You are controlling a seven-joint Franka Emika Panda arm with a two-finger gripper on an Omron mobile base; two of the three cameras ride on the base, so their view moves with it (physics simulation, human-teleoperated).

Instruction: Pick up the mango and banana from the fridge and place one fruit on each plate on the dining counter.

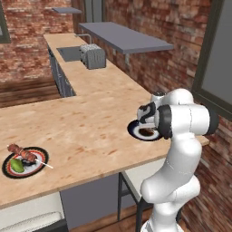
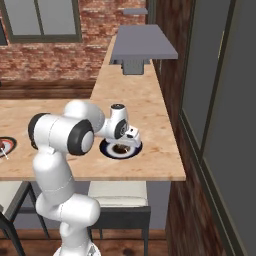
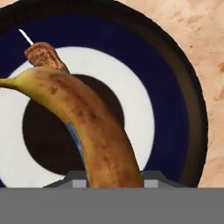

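Banana [image 3: 94, 131] over my near plate [image 3: 175, 78], skewer bit [image 3: 43, 54] beneath, gripper's hold on it unclear to me

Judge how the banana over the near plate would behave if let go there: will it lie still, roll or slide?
The banana is curved, so it would probably settle on its side rather than roll. The plate looks smooth and shallow, so some sliding seems possible. It looks firm; heavy brown mottling hints at ripeness, so it may bruise.
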